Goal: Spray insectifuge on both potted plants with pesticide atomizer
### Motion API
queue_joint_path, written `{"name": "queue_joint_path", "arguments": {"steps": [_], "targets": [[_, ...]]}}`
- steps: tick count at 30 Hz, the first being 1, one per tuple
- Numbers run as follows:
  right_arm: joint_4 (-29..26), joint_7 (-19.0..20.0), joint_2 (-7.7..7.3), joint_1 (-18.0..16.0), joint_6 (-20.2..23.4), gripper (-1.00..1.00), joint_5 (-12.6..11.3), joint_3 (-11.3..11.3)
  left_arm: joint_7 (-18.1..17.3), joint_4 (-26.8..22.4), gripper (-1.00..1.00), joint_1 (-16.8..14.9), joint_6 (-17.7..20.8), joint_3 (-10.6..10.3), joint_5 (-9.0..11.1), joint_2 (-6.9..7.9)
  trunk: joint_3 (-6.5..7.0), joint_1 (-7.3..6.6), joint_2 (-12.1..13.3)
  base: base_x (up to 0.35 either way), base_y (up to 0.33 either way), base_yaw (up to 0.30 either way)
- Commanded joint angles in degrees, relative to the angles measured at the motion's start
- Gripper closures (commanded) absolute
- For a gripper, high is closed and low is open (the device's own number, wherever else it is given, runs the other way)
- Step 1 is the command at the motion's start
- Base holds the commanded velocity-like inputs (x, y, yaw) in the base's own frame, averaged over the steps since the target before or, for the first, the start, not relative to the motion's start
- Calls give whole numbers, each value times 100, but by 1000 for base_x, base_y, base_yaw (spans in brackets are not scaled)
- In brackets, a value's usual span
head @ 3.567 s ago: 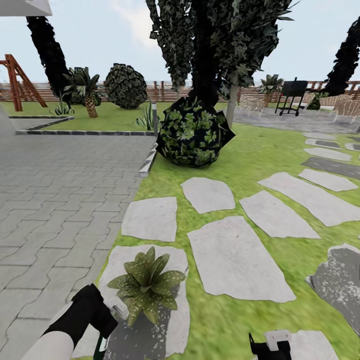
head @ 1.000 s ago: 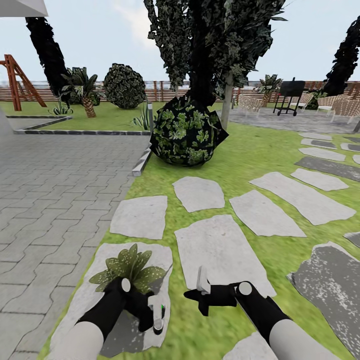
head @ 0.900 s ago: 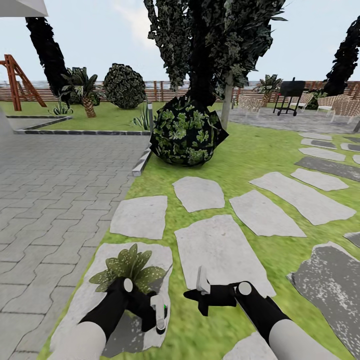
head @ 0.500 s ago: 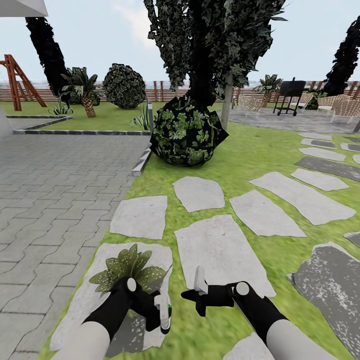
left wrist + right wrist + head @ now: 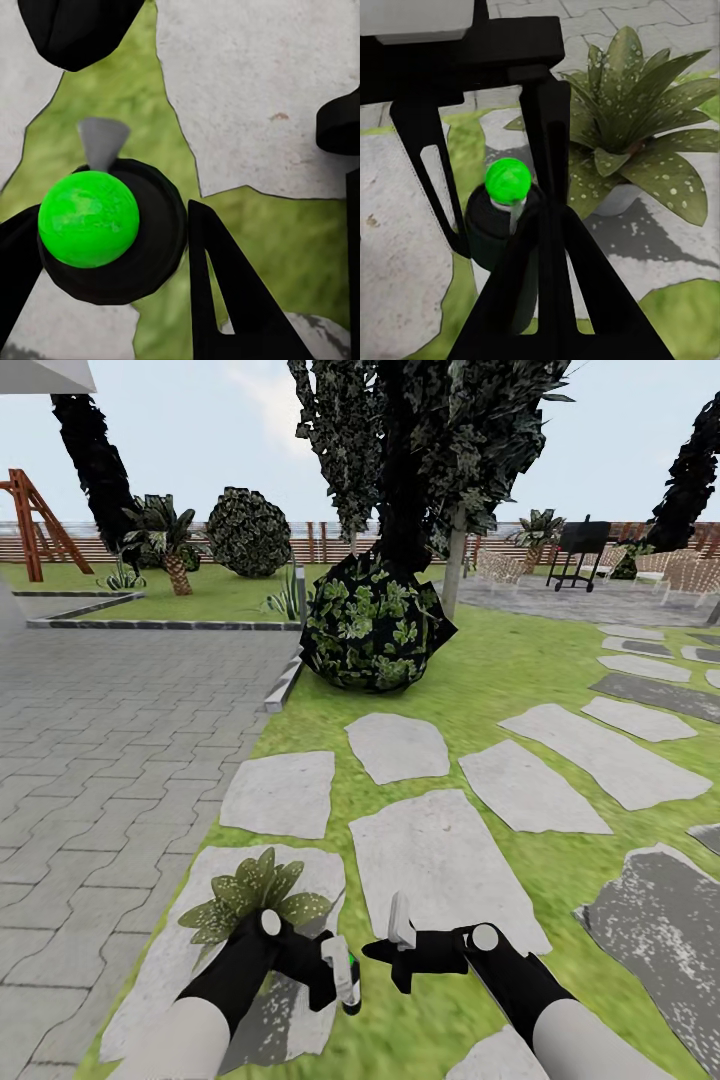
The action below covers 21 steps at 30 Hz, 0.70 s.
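My left gripper [image 5: 338,982] points down and is shut on the pesticide atomizer [image 5: 348,966], a dark bottle with a bright green cap [image 5: 88,217] and a grey nozzle [image 5: 103,139]. Its black fingers [image 5: 217,292] flank the bottle's body. Just beyond it, a potted plant [image 5: 255,895] stands on a stepping stone, with natural white specks [image 5: 673,187] on its pointed leaves. My right gripper [image 5: 375,950] is shut and empty, and points at the atomizer [image 5: 502,225] from close by. The plant's pale pot [image 5: 619,201] shows under the leaves.
Grey stepping stones [image 5: 440,865] lie across the lawn ahead and to the right. A paved area [image 5: 100,740] runs along the left. A round dark bush [image 5: 370,625] and a tree stand ahead, with a wooden fence, a grill [image 5: 585,550] and a swing frame [image 5: 30,520] far behind.
The left gripper has carried the atomizer rightward, closer to the right gripper's tip. The right arm has barely moved. Since 3.6 s ago, the view has shifted and both arms have come up.
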Motion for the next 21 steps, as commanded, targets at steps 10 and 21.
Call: {"name": "queue_joint_path", "arguments": {"steps": [10,21], "targets": [[-8,-9,-4,-2,-30,100,32,14,98,48,100,-4,-4,30,-21,-8,-5,-1,-2,0,0,0],[-8,-10,-4,-2,-29,100,32,9,114,63,100,1,-11,30,229,-35,-5,-1,-2,0,0,0]]}}
